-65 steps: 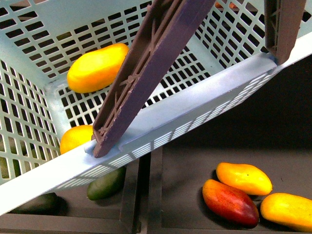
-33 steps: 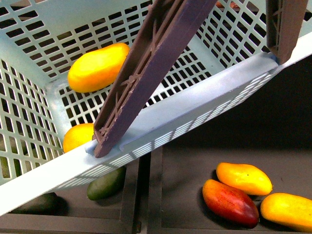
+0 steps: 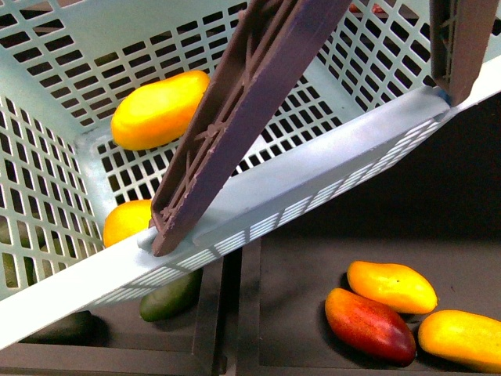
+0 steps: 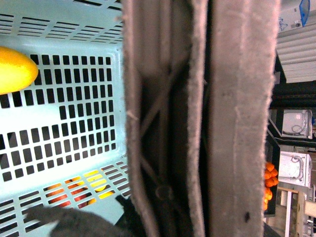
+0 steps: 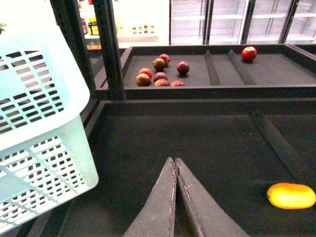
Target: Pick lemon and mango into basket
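Right hand (image 5: 175,165) pinched empty above dark shelf. Basket (image 3: 313,176) tilted; lemon (image 3: 125,221) at 8 o'clock corner, mango (image 3: 159,110) toward 10. Both seem loaded (task likely finishing). Left hand's state: cannot tell; handle (image 4: 197,118) fills view.

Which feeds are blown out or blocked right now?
Front view: evenly lit, but a brown handle crosses the basket. Left wrist view: the handle fills the middle, soft and out of focus. Right wrist view: bright, washed-out background above dark shelves; right gripper sharp.
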